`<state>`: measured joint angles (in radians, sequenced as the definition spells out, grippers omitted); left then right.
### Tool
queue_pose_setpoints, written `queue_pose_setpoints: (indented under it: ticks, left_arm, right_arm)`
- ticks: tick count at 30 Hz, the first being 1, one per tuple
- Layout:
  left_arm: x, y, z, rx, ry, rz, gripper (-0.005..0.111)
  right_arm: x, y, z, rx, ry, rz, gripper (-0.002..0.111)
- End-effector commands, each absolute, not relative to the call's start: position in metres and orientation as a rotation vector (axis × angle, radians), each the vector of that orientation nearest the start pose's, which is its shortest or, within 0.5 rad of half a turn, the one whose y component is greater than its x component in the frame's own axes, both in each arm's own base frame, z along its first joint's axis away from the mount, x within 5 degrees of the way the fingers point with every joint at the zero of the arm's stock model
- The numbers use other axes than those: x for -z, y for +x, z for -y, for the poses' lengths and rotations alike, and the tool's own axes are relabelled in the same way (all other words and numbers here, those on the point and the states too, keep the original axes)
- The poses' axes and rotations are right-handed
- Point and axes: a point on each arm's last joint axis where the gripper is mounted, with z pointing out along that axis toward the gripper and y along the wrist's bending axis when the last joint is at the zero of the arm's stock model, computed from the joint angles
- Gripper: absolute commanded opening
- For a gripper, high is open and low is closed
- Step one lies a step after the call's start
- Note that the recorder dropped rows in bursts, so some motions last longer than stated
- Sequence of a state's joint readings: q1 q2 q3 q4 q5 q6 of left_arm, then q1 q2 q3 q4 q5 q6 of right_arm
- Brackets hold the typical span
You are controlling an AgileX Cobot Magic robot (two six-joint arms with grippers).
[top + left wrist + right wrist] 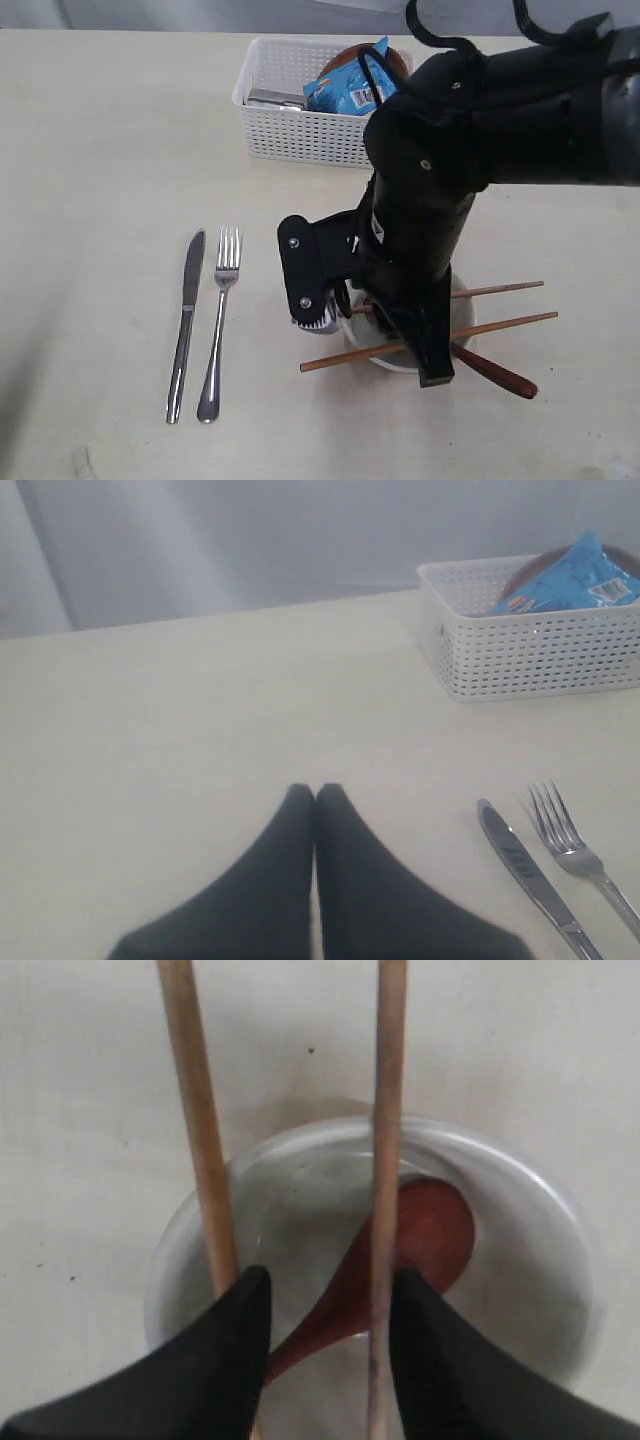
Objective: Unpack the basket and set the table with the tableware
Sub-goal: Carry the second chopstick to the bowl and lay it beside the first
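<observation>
White rectangular plastic basket with lattice sides point(300, 135): stands at the far side of the large pale cream tabletop point(100, 150), well apart from the pieces laid nearer the camera; holds a blue chips packet point(352, 90) leaning against a round brown plate point(398, 60), plus a grey steel piece point(275, 98) low in the left end, shape hard to tell.

Out on the tabletop, left of centre: steel knife point(185, 325) and steel fork point(220, 320), side by side, parallel, just apart, handles toward the near edge.

To the right of these: off-white round bowl point(520, 1290), upright, largely hidden in the exterior view by the black right arm; across its rim, two pale wooden chopsticks point(510, 322), roughly parallel, apart from each other, ends jutting past the rim on both sides; inside it, the head of a dark red-brown wooden spoon point(432, 1230), handle leaning out over the rim and down to the tabletop on the right.

Right gripper point(330, 1282): hangs directly above the bowl, fingers spread; straddles one chopstick, close to one finger, and covers part of the other with the opposite finger; pinches nothing.

Left gripper point(315, 792): held well above bare tabletop, not touching it; fingers pressed together, tips touching, holding nothing; faces the knife, fork and basket.
</observation>
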<state>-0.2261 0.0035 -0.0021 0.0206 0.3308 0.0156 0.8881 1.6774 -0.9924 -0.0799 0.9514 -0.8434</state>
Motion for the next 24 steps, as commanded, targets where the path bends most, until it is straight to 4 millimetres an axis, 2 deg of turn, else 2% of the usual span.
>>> queue_pose_setpoints:
  ticks: [1,9,10,12,13,18,21,24]
  left_arm:
    - [-0.184,0.053,0.012,0.132,0.235,-1.79,0.0]
    - [-0.184,0.053,0.012,0.132,0.235,-1.79,0.0]
    - [-0.184,0.053,0.012,0.132,0.235,-1.79,0.0]
    - [-0.184,0.053,0.012,0.132,0.235,-1.79,0.0]
    - [-0.184,0.053,0.012,0.132,0.235,-1.79,0.0]
    - [-0.184,0.053,0.012,0.132,0.235,-1.79,0.0]
    - [-0.184,0.053,0.012,0.132,0.235,-1.79,0.0]
    - [-0.184,0.053,0.012,0.132,0.235,-1.79,0.0]
  right_arm:
    - [-0.199,0.186,-0.22,0.097,-2.396,-2.038,0.038]
    - [-0.234,0.191,-0.228,0.061,-2.274,-1.959,0.038]
    - [-0.235,0.192,-0.229,0.059,-2.259,-1.946,0.034]
    - [-0.235,0.194,-0.231,0.065,-2.223,-1.948,0.02]
    - [-0.232,0.197,-0.231,0.101,-2.217,-1.941,-0.001]
    - [-0.206,0.221,-0.226,0.093,-2.173,-2.055,0.0]
    - [-0.196,0.224,-0.226,0.083,-2.184,-2.091,0.0]
    - [-0.195,0.222,-0.229,0.029,-2.193,-2.088,0.0]
